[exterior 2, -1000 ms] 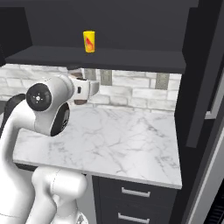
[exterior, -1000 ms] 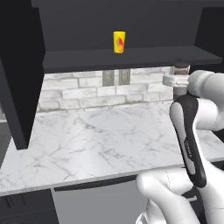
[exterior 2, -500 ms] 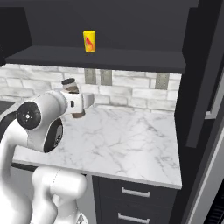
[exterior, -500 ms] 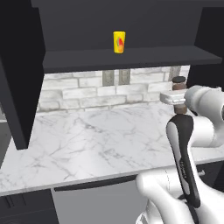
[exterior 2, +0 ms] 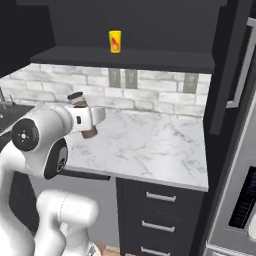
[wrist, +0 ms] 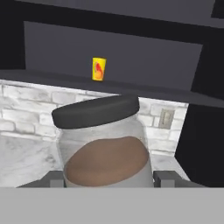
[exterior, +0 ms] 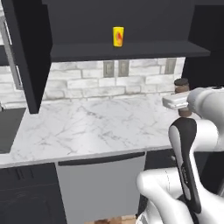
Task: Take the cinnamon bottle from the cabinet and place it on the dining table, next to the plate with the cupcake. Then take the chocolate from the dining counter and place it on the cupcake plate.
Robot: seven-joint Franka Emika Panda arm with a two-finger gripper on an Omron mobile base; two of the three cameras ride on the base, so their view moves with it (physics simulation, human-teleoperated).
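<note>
A yellow canister (exterior: 118, 36) with a red mark stands alone on the dark shelf of the cabinet (exterior: 131, 50), toward its left half. Below it a marble counter (exterior: 87, 127) runs along a pale brick wall. At the right, out in front of the cabinet and above the counter's right end, the gripper (exterior: 181, 101) is clamped on the cinnamon bottle (exterior: 182, 89), held upright. The hand view shows the bottle (wrist: 105, 148) between both fingers (wrist: 168, 178), dark cap up, brown powder inside.

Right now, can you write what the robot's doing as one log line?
gripper: shut on cinnamon bottle | bottle: upright, out of cabinet | yellow canister: on shelf
</note>
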